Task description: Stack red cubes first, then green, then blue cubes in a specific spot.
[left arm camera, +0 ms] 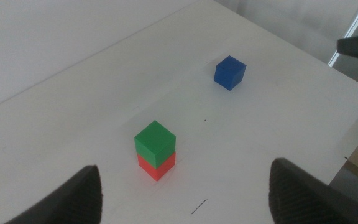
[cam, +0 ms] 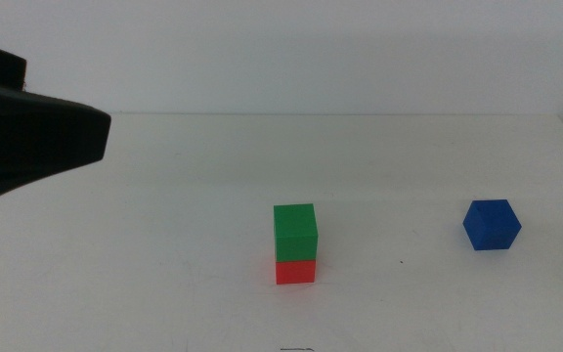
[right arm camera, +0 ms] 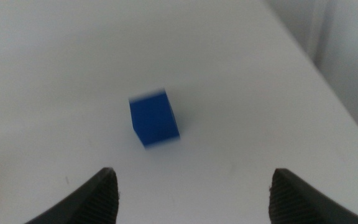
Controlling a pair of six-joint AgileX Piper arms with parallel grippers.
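In the middle view the left arm (cam: 27, 132) fills the upper left of the frame as a dark wedge, raised above the white table (cam: 164, 244) and touching nothing. Its wrist view shows the left gripper (left arm camera: 185, 193) with jaws spread wide apart and nothing between them.

Lower centre of the middle view — the green cube (cam: 295, 232) sits squarely on the red cube (cam: 295, 272), their faces roughly flush, the red one resting on bare tabletop. From the left wrist view the same stack shows green (left arm camera: 155, 142) on red (left arm camera: 157, 167), ahead of the open jaws and apart from them.

Right of centre in the middle view the blue cube (cam: 491, 224) stands alone on the table, turned corner-on, well apart from the stack.

The right gripper (right arm camera: 191, 193) is out of the middle view; its wrist picture, slightly blurred, shows its jaws wide apart and empty, with the blue cube (right arm camera: 154, 118) on the table ahead of them — not touched.
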